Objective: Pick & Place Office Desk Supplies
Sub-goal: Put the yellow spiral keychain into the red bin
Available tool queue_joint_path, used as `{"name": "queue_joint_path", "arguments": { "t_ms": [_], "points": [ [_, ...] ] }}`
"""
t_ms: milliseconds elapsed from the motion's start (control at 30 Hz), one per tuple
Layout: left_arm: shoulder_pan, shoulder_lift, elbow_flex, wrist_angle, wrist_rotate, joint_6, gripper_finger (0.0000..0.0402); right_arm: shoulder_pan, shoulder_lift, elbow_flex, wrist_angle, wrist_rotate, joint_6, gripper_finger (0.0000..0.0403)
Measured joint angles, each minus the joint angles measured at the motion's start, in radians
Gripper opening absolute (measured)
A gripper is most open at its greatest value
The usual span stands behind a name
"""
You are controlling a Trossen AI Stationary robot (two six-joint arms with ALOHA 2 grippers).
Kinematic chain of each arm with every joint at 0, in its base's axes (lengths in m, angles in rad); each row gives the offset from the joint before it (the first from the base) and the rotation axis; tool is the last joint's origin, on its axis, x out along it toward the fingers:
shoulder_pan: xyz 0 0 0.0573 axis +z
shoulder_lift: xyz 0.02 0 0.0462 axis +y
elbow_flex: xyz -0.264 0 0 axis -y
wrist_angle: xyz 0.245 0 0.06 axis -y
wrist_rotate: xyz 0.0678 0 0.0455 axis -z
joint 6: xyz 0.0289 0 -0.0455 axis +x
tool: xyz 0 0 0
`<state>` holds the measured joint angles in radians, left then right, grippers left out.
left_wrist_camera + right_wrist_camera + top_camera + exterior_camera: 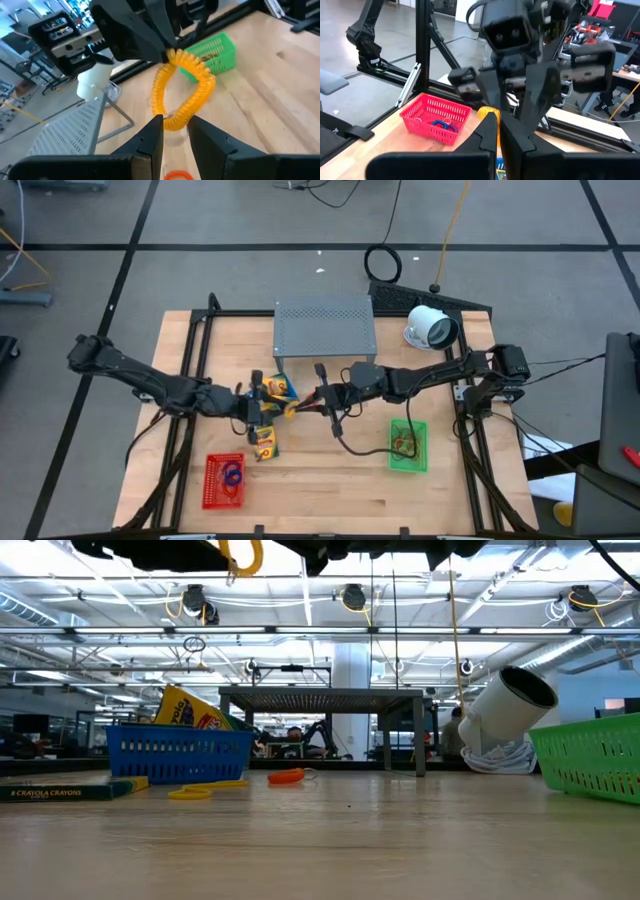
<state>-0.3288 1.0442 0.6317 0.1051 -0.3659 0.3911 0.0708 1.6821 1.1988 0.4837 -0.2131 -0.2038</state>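
Right gripper clamps one yellow coiled loop [182, 90] midair above table [330, 480] center, left gripper part open at its other end.

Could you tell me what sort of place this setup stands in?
Probably a large robotics lab or workshop hall: a pale wooden table in a black metal frame, cables across the grey floor, and ceiling-hung lights and pipes behind.

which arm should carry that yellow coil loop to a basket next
Judging by position, the right. The right claw pinches the yellow coil loop in mid-air over the table's middle: the left claw is part open at its other end. The green basket lies on the right arm's side, nearest.
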Motion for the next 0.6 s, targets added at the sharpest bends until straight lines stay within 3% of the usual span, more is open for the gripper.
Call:
{"name": "queue_joint_path", "arguments": {
  "t_ms": [400,600],
  "points": [
    [0.024,0.042,0.0,0.087,0.007,-0.001,0.0102,0.0,0.0,0.0,-0.005,-0.001,0.0,0.0],
    [0.008,0.032,0.0,0.088,0.067,-0.003,0.0102,0.0,0.0,0.0,-0.011,-0.002,-0.001,0.0]
  ]
}}
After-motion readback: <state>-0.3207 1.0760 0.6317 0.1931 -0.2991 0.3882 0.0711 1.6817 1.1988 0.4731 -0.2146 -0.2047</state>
